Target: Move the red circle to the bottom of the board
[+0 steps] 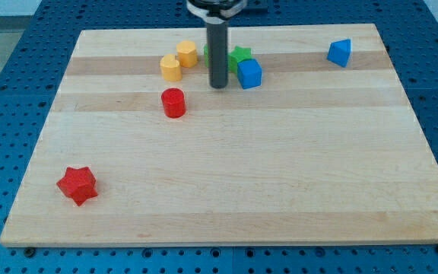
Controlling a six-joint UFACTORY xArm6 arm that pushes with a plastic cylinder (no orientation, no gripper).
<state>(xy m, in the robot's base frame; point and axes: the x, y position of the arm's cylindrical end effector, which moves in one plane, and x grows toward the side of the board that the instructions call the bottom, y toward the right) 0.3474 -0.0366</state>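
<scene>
Red circle sits in upper-left part of board, tip off to its right

Red circle stands alone on the wooden board, in the upper-left area, just below the two yellow blocks. My tip is down at the board to the view's right of the red circle and slightly higher, apart from it, no contact. No gripper on this rig, just the bare rod, so nothing to open or close. Tip is just left of the blue cube, with the green star behind it. Yellow blocks sit touching each other, left of the rod. Second blue block is near the top right edge. Red star lies at the lower left, well apart from everything
</scene>
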